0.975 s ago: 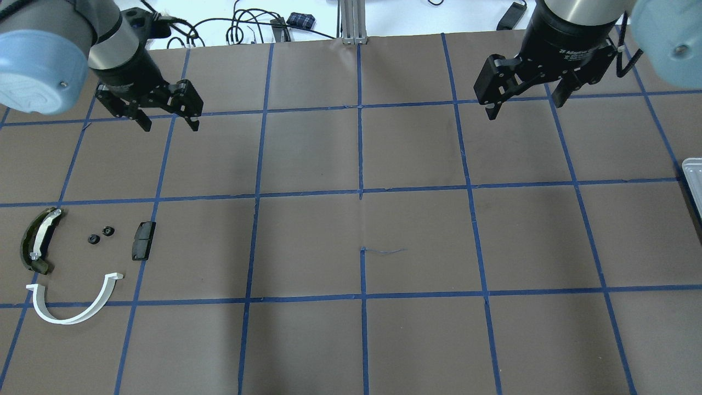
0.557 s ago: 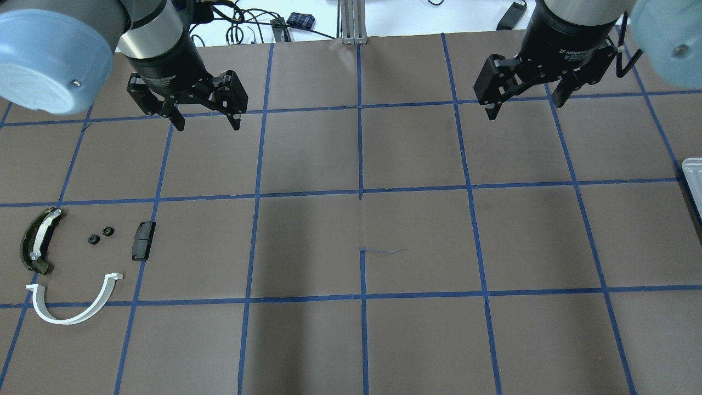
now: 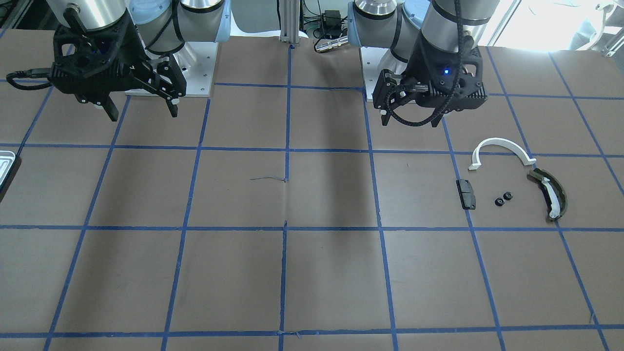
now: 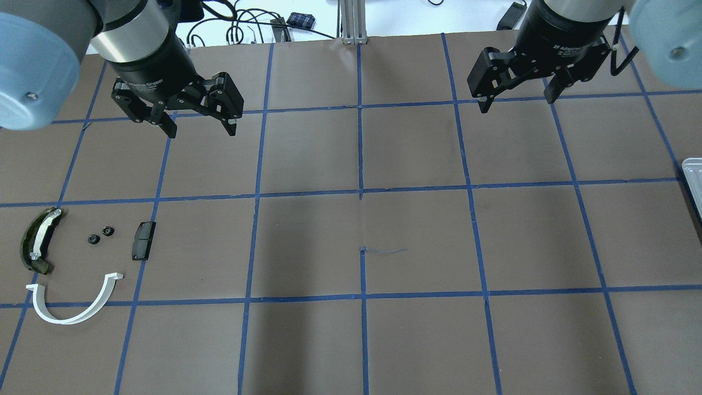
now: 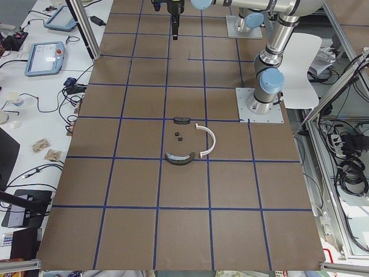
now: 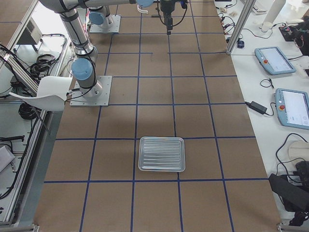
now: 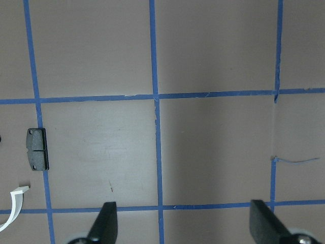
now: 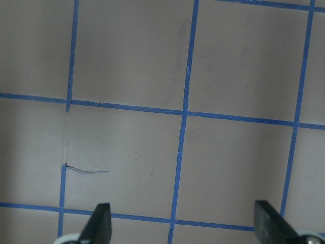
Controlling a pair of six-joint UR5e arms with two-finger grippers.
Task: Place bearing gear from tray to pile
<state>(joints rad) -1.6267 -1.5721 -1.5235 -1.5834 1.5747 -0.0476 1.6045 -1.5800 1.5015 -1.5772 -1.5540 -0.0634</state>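
The tray (image 6: 161, 153) is pale silver with a ridged floor and looks empty in the exterior right view; only its corner (image 4: 694, 181) shows at the overhead view's right edge. The pile lies at the left front: a white half-ring (image 4: 74, 304), a dark olive curved piece (image 4: 35, 247), a black block (image 4: 143, 240) and two small black gear-like parts (image 4: 94, 239). My left gripper (image 4: 202, 130) is open and empty, high above the mat, behind and to the right of the pile. My right gripper (image 4: 516, 104) is open and empty, far from the tray.
The brown mat (image 4: 362, 219) has a blue tape grid and a small loose thread (image 4: 384, 251) near its middle. Cables and devices (image 4: 247, 27) lie beyond the far edge. The arm bases (image 3: 195, 63) stand on white plates at the robot's side.
My left gripper has moved to the right, away from above the pile's column, still open. My right gripper has barely moved. The parts have not moved.
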